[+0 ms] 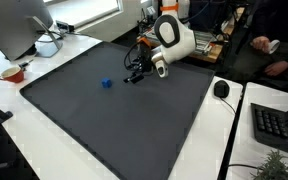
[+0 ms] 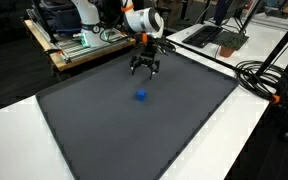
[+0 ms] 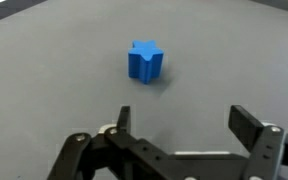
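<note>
A small blue star-shaped block (image 3: 144, 61) lies on the dark grey mat; it also shows in both exterior views (image 1: 106, 84) (image 2: 140, 96). My gripper (image 3: 187, 122) is open and empty, its two black fingers spread wide. It hovers low over the mat (image 1: 114, 120), a short way from the block and not touching it. In both exterior views the gripper (image 1: 135, 75) (image 2: 144, 68) points forward at a slant over the mat near its far edge.
White table around the mat holds a red mug (image 1: 11, 73), a monitor (image 1: 14, 25), a black mouse (image 1: 221, 88) and a keyboard (image 1: 279, 125). Cables (image 2: 269, 80) lie beside the mat. A wooden bench with equipment (image 2: 79, 40) stands behind.
</note>
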You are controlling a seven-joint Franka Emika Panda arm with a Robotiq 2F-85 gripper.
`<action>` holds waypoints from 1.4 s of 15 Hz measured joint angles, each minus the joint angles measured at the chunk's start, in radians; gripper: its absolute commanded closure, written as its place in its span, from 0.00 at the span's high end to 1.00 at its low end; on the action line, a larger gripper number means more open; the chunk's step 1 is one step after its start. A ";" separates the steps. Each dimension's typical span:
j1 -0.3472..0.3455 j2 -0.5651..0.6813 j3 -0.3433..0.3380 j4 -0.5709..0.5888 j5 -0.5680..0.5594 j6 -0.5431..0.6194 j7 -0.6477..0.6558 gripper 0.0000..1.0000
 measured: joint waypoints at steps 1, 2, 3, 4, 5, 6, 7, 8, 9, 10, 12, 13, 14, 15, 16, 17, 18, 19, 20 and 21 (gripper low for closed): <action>0.000 0.013 -0.004 0.018 -0.008 -0.003 -0.006 1.00; 0.001 0.026 -0.007 0.035 -0.017 -0.010 -0.011 1.00; 0.002 0.037 -0.011 0.050 -0.029 -0.016 -0.015 1.00; 0.002 0.049 -0.014 0.065 -0.041 -0.020 -0.016 1.00; 0.002 0.061 -0.019 0.077 -0.052 -0.022 -0.016 1.00; 0.001 0.070 -0.023 0.090 -0.056 -0.023 -0.014 1.00; 0.001 0.078 -0.026 0.099 -0.060 -0.023 -0.013 1.00; 0.001 0.083 -0.028 0.105 -0.062 -0.023 -0.013 1.00; 0.001 0.085 -0.029 0.108 -0.063 -0.023 -0.013 1.00; 0.001 0.086 -0.029 0.109 -0.063 -0.023 -0.013 1.00; 0.000 0.089 -0.029 0.109 -0.063 -0.023 -0.010 1.00; -0.001 0.092 -0.032 0.112 -0.063 -0.023 -0.009 1.00; -0.002 0.098 -0.037 0.117 -0.063 -0.024 -0.008 1.00; -0.004 0.106 -0.044 0.123 -0.064 -0.025 -0.006 1.00; -0.006 0.115 -0.051 0.132 -0.068 -0.025 -0.006 1.00; -0.008 0.125 -0.060 0.141 -0.078 -0.026 -0.005 1.00; -0.010 0.135 -0.068 0.150 -0.086 -0.026 -0.004 1.00; -0.014 0.146 -0.074 0.161 -0.090 -0.026 -0.004 1.00; -0.017 0.156 -0.078 0.170 -0.095 -0.026 -0.004 1.00; -0.020 0.166 -0.080 0.178 -0.103 -0.026 -0.004 0.98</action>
